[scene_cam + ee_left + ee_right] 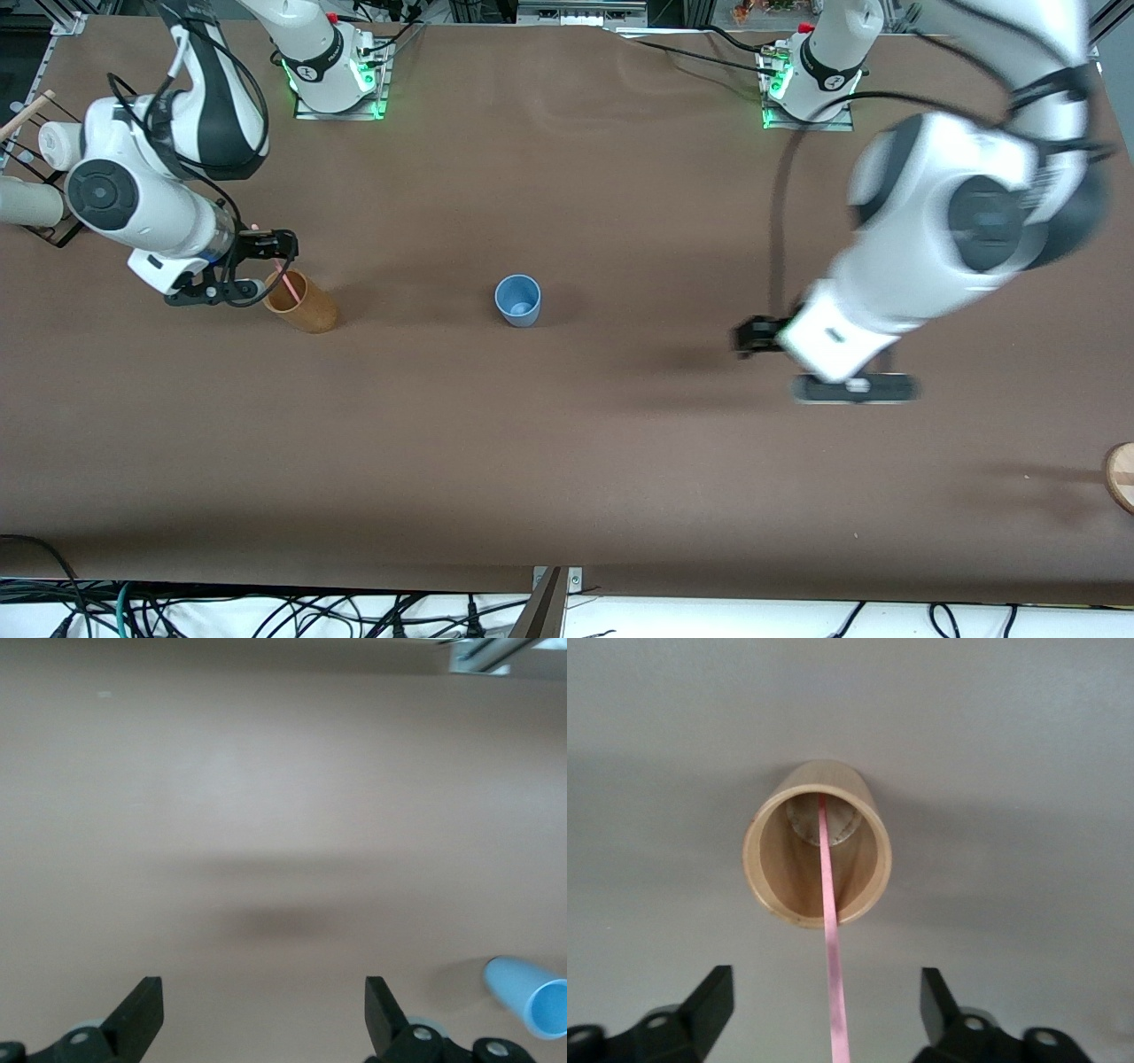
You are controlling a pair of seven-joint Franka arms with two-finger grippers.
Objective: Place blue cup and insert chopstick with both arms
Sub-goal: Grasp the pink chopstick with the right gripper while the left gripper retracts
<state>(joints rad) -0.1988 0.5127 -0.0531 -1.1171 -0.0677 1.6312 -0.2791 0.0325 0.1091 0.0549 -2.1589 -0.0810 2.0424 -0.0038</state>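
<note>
The blue cup [518,301] stands upright mid-table with nothing in it; it also shows in the left wrist view [532,994]. The pink chopstick [285,279] leans in the tan cup [301,303], toward the right arm's end of the table. My right gripper [264,266] is open just above the tan cup. In the right wrist view the chopstick [833,939] rises from the tan cup [817,843] between the open gripper's [827,1003] fingers, touching neither. My left gripper [744,338] is open and empty, high over bare table toward the left arm's end, and shows in its wrist view [263,1014].
A black wire rack [31,190] with pale and wooden items stands at the right arm's end of the table. A round wooden object [1122,474] lies at the table edge at the left arm's end. Cables hang along the near edge.
</note>
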